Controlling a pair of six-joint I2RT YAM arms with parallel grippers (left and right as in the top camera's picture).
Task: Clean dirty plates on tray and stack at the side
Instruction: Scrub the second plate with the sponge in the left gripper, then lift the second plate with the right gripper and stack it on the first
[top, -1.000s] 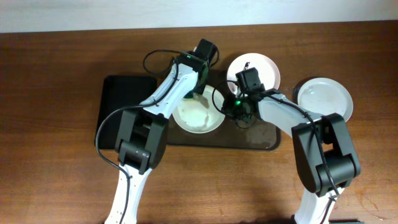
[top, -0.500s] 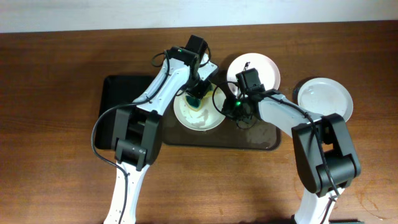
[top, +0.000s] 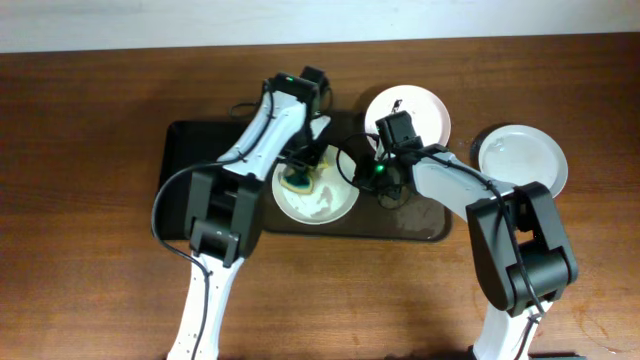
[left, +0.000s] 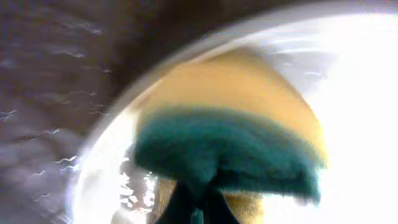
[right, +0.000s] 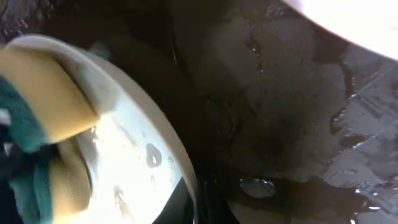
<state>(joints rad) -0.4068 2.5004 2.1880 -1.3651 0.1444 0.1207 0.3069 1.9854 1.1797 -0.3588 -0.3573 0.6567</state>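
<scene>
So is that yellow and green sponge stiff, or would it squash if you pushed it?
Probably squashy: the sponge looks pinched and bulging in the left hand. Likely slippery too, since the plate under it shows wet streaks and droplets.

Overhead sharp, even; wrist views blurred, plate (left: 364, 93) overexposed.

Three plates (top: 327, 206) (top: 424, 108) (top: 522, 158), two trays (top: 420, 226) (top: 195, 160), one sponge (top: 298, 181).
</scene>
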